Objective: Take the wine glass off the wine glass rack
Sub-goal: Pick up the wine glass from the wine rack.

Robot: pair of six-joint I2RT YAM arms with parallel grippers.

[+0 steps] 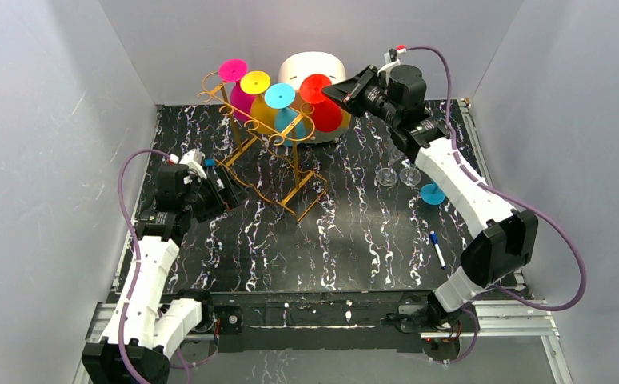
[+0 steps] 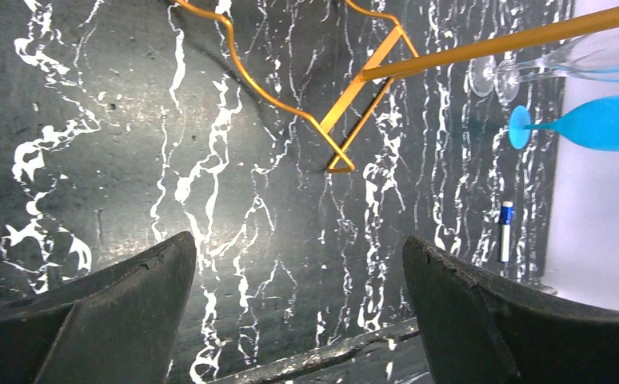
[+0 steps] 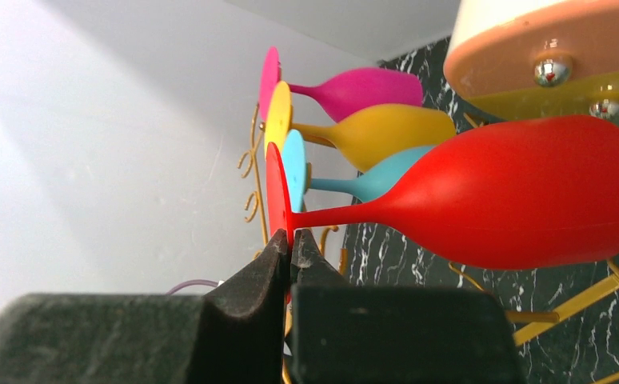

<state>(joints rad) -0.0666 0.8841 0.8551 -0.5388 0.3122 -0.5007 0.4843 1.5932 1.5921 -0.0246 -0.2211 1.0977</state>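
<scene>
Over on the left, the left gripper (image 1: 220, 192) hangs well above the table beside the wine glass rack (image 1: 268, 156), jaws spread wide with nothing between them. Along the rack's rails, foot up and bowl down: pink glass (image 1: 234, 72), yellow glass (image 1: 255, 82), cyan glass (image 1: 279, 96). The red wine glass (image 1: 328, 116) is at the right end, in front of the round white box (image 1: 310, 64). The right gripper (image 1: 337, 90) is pinched tight on the rim of that red foot. Further right, two clear glasses (image 1: 386, 178) stand on the table (image 1: 354, 232).
</scene>
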